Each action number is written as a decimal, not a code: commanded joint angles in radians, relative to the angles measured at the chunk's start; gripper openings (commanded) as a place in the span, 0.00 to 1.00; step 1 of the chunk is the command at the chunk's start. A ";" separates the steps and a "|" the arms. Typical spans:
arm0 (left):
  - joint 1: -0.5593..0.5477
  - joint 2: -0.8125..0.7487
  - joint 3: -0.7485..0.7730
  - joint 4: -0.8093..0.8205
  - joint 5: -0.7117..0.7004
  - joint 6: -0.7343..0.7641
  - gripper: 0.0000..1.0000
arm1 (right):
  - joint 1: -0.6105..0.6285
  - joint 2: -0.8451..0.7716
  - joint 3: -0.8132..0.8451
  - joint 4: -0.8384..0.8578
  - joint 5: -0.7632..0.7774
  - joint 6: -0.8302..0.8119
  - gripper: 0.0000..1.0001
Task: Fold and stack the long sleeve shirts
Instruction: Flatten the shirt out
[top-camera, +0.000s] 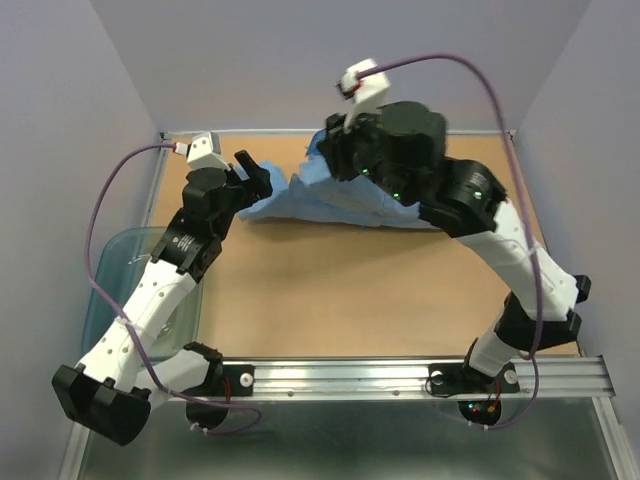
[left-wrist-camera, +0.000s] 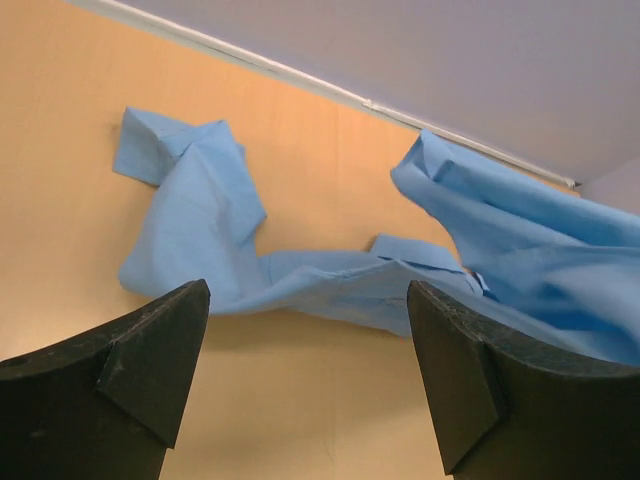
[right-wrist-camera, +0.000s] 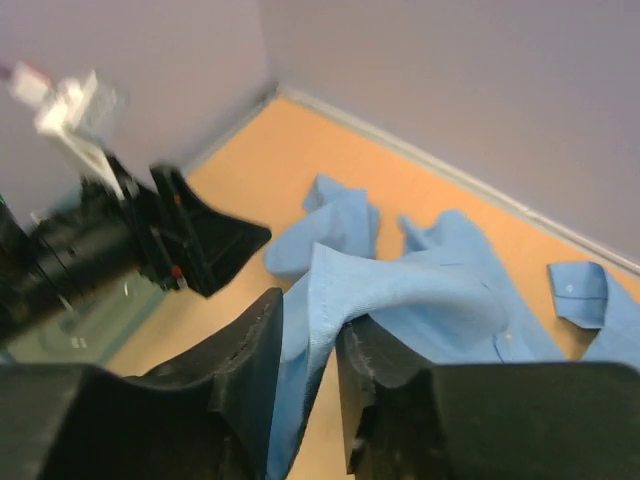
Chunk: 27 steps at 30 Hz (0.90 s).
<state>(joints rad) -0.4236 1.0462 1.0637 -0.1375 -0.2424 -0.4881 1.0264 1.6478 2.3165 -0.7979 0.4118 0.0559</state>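
One light blue long sleeve shirt (top-camera: 330, 200) lies crumpled at the far middle of the table. My right gripper (right-wrist-camera: 312, 335) is shut on a fold of the shirt (right-wrist-camera: 400, 290) and holds that part raised above the table; in the top view it (top-camera: 335, 150) is at the shirt's far end. My left gripper (left-wrist-camera: 305, 345) is open and empty, hovering just short of the shirt's near edge (left-wrist-camera: 330, 285), with a sleeve (left-wrist-camera: 190, 205) spread to the left. In the top view the left gripper (top-camera: 255, 178) sits at the shirt's left end.
A clear bluish plastic tub (top-camera: 135, 290) stands at the left edge beneath the left arm. The table's back rim (left-wrist-camera: 330, 90) and grey walls close in behind the shirt. The left gripper shows in the right wrist view (right-wrist-camera: 190, 240). A metal rail (top-camera: 400, 378) runs along the near edge.
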 joint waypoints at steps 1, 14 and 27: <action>0.006 -0.055 0.006 -0.063 -0.061 0.039 0.91 | 0.006 0.188 -0.169 -0.096 -0.284 0.063 0.46; 0.006 -0.072 -0.128 -0.040 0.127 0.072 0.92 | -0.254 -0.081 -0.655 -0.087 -0.117 0.262 0.94; 0.006 0.319 0.031 0.012 0.268 0.085 0.94 | -0.761 0.084 -0.775 0.192 -0.502 0.199 0.91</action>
<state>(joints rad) -0.4152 1.3212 1.0199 -0.1818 -0.0437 -0.4095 0.2977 1.6558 1.5120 -0.7464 0.0853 0.3080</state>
